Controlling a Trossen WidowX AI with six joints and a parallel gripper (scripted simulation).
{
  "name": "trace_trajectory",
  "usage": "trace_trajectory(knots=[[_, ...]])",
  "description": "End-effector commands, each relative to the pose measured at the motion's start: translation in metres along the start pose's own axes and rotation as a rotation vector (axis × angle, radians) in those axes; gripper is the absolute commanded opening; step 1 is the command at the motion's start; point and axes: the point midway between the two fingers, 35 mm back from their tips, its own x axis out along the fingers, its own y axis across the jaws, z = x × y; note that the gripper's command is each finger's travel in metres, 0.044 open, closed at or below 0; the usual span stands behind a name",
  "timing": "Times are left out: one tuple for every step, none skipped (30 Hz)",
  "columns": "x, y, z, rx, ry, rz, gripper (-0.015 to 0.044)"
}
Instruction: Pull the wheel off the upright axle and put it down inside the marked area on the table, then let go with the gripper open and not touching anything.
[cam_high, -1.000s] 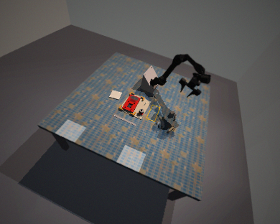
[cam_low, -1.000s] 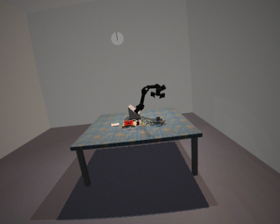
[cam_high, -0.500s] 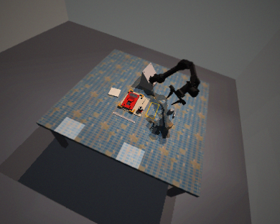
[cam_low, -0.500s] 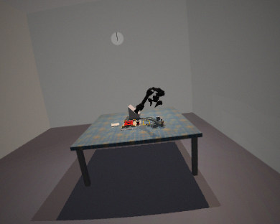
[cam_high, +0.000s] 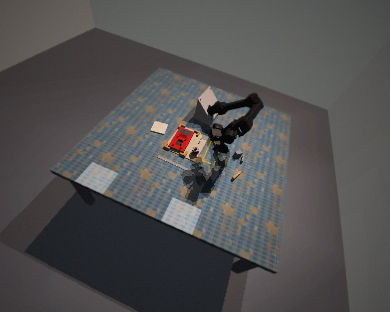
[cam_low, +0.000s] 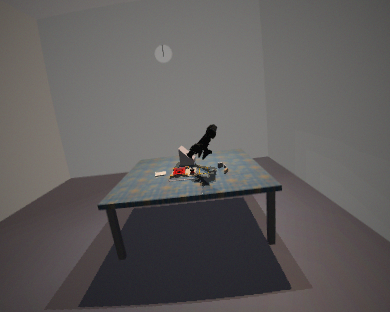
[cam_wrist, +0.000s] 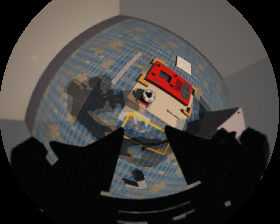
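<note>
The wheel (cam_wrist: 148, 95) is a small pale ring with a dark hub, on the upright axle at a corner of the beige board (cam_wrist: 162, 109); it shows as a tiny dark spot in the top view (cam_high: 195, 151). The axle is mostly hidden by the wheel. The marked area (cam_wrist: 148, 121) (cam_high: 206, 154) is a yellow outline on the table beside the board. My gripper (cam_wrist: 144, 129) (cam_low: 199, 154) is open and empty, pointing down above the table near the outline. In the wrist view the wheel lies beyond the fingertips.
A red block (cam_wrist: 170, 82) (cam_high: 180, 140) sits on the board between orange corners. A pale strip (cam_wrist: 127, 67) and a white square (cam_wrist: 183, 65) (cam_high: 159, 127) lie nearby. A small dark object (cam_high: 239, 155) and a tan piece (cam_high: 236, 175) lie past the outline. A slanted block (cam_high: 208, 102) stands behind.
</note>
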Motion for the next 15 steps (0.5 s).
trace_trajectory(knots=[[0.017,-0.007,0.02,0.149,0.118,-0.007,0.03],[0.022,-0.009,0.026,0.194,0.152,-0.006,0.03],[0.027,-0.011,0.033,0.239,0.187,-0.005,0.03],[0.031,-0.014,0.039,0.285,0.221,-0.003,0.03],[0.036,-0.017,0.045,0.331,0.256,0.0,0.03],[0.04,-0.019,0.052,0.378,0.29,0.004,0.03],[0.044,-0.022,0.058,0.425,0.324,0.01,0.03],[0.048,-0.025,0.064,0.473,0.359,0.016,0.03],[0.051,-0.028,0.07,0.512,0.387,0.022,0.03],[0.053,-0.029,0.073,0.536,0.404,0.026,0.03],[0.053,-0.03,0.074,0.544,0.41,0.028,0.03],[0.053,-0.03,0.074,0.544,0.41,0.028,0.03],[0.053,-0.03,0.074,0.544,0.41,0.028,0.03],[0.053,-0.03,0.074,0.544,0.41,0.028,0.03],[0.054,-0.031,0.075,0.544,0.409,0.028,0.03]])
